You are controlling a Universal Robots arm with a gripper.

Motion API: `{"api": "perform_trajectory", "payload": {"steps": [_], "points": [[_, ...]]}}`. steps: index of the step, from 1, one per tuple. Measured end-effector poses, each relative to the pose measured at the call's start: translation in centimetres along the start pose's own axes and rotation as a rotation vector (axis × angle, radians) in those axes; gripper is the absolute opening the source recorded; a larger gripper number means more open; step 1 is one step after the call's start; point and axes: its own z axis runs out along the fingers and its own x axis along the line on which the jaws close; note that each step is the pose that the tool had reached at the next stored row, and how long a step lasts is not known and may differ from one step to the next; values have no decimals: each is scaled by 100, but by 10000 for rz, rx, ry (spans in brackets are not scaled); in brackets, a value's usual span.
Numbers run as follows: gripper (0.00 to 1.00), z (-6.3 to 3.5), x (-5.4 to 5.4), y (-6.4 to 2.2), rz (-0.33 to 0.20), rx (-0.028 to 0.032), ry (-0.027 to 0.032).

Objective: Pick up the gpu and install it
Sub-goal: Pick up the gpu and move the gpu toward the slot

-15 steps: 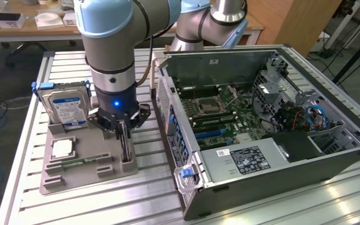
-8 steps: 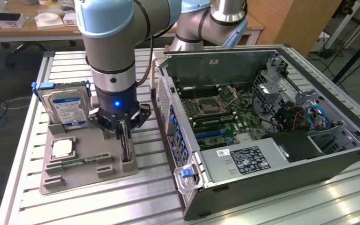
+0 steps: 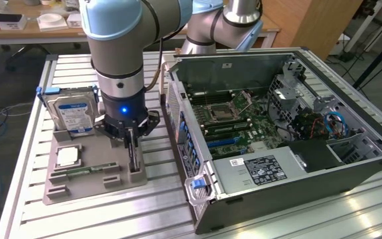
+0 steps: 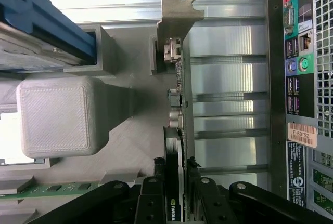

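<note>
The claw [image 3: 133,144] [image 4: 176,164] hangs straight down over the gpu [image 3: 135,162] [image 4: 182,104], straddling the card's top edge. It already clamps the card.

The gpu stands on edge in a slot on the right side of a grey printed holder [image 3: 105,154], by the exterior view's right. Its silver bracket [image 4: 179,5] shows at one end in the wrist view.

The holder rests on a slatted aluminium table [image 3: 111,219]. Nearest in the holder lies a green memory stick [image 3: 88,169], with a processor chip [image 3: 67,157] just beyond it. Farther back a hard drive [image 3: 71,112] with a blue-white label stands upright.

To the exterior view's right of the holder, just beside it, lies an open computer case [image 3: 297,169] with its motherboard [image 3: 231,119] exposed. A wooden desk [image 3: 18,31] stands at the far side.
</note>
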Motion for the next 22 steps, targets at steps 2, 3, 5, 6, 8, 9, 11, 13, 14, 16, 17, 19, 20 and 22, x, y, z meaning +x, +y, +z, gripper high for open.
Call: {"api": "perform_trajectory", "payload": {"steps": [2,3,5,6,8,9,11,13,14,16,17,19,20,22], "points": [[27,0,0,0,0,0,0],[27,0,0,0,0,0,0],[27,0,0,0,0,0,0],[27,0,0,0,0,0,0],[27,0,0,0,0,0,0],[27,0,0,0,-1,0,0],[27,0,0,0,0,0,0],[27,0,0,0,0,0,0],[27,0,0,0,0,0,-1],[27,0,0,0,0,0,-1],[27,0,0,0,0,0,0],[27,0,0,0,0,0,0],[27,0,0,0,0,0,0],[27,0,0,0,0,0,-1]]}}
